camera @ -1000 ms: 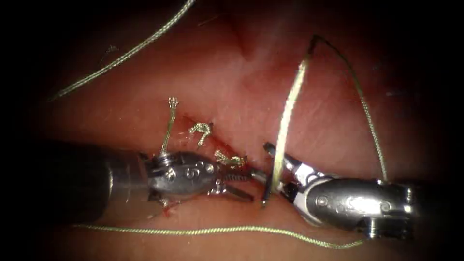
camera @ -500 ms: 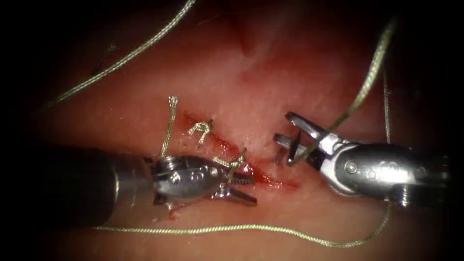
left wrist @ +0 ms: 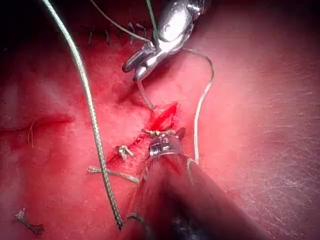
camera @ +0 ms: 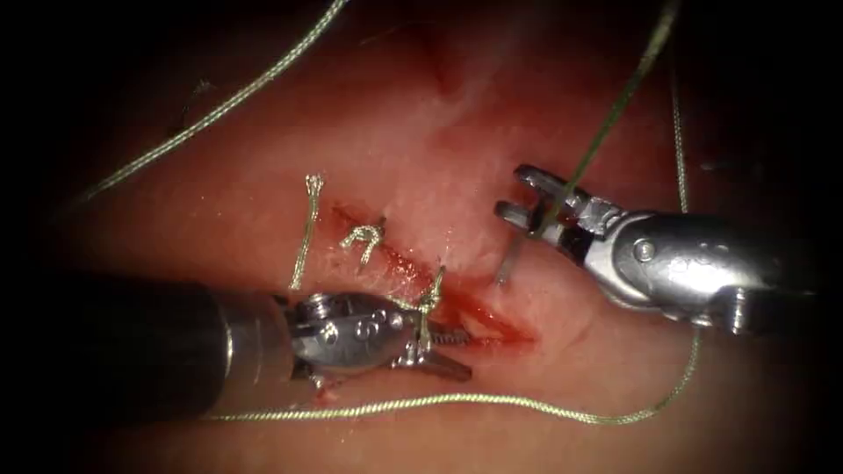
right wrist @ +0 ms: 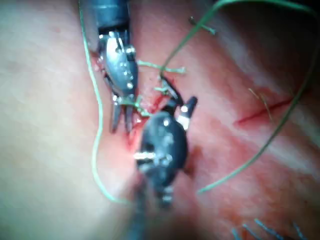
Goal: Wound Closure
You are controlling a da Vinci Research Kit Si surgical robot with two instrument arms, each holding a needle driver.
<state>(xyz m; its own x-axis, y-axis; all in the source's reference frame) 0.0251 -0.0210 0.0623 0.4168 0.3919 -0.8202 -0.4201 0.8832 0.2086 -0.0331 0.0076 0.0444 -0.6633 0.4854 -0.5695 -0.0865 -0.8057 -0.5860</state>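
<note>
Your right gripper (camera: 518,195) sits on the right side of the cut (camera: 479,320) with its jaws clamped on the needle (camera: 516,247). It holds the needle near one end, and the rest of the shaft runs down from the jaws to the tissue (camera: 413,149), where its lower end meets the surface just right of the cut's red, wet opening. Whether the tip is in the tissue there, you cannot tell. The thread (camera: 615,110) rises from those jaws toward the top of the endoscope view, then comes down the right side, swings under the right tool and trails left along the tissue below both tools.

Your left gripper (camera: 443,351) lies low at the cut's left edge, its jaws parted narrowly and holding nothing, with the tips right at the red fluid (camera: 492,329). A knotted stitch (camera: 430,298) crosses the cut just above those jaws. Farther up and left along the closed part of the cut stands another knot with short cut ends (camera: 364,237), and a longer cut end (camera: 307,233) rises beside the left tool's wrist.
</note>
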